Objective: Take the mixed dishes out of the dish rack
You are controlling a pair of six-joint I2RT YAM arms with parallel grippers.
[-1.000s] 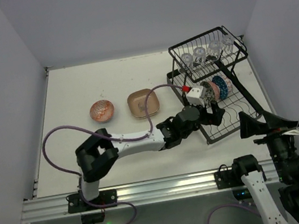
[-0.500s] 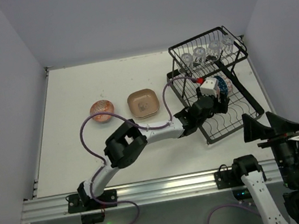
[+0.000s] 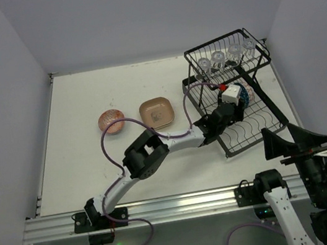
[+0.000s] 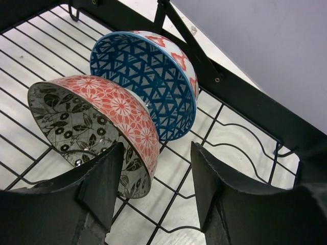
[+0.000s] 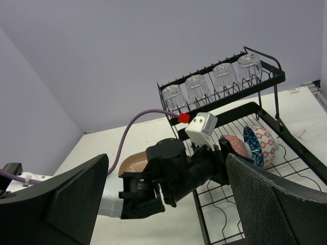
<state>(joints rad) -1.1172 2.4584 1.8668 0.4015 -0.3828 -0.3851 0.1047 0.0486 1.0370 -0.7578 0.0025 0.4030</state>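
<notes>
**Left claw astride the red bowl's rim**

My left claw (image 4: 156, 191) is down in the lower tray of the rack (image 4: 245, 102), its two fingers standing apart with the rim of the red bowl (image 4: 117, 107) between them. One finger sits on the bowl's dark leafy inside, the other outside it with a clear gap, so nothing is gripped yet. I come at the rim because the bowl stands on edge, leaning against the blue bowl (image 4: 148, 76) behind it. The thin lip is the one part that fits between my fingers, and the nearer bowl has to go first. Lifting it will probably leave the blue one free to tip.

My right claw (image 5: 167, 163) hangs wide open and empty at the near right corner, clear of the rack, so the left arm has room to work.

A pink bowl (image 3: 111, 120) and a tan plate (image 3: 157, 112) lie well apart from the rack on the counter (image 3: 84, 98). Four cups (image 3: 225, 58) stand upside down in the upper basket.

From above, my wrist covers the fingertips and most of both bowls. In the wrist view I cannot tell whether the inner finger touches the bowl, and the bowl's foot on the wires is hidden behind that finger. The rest of the tray is cut off.
</notes>
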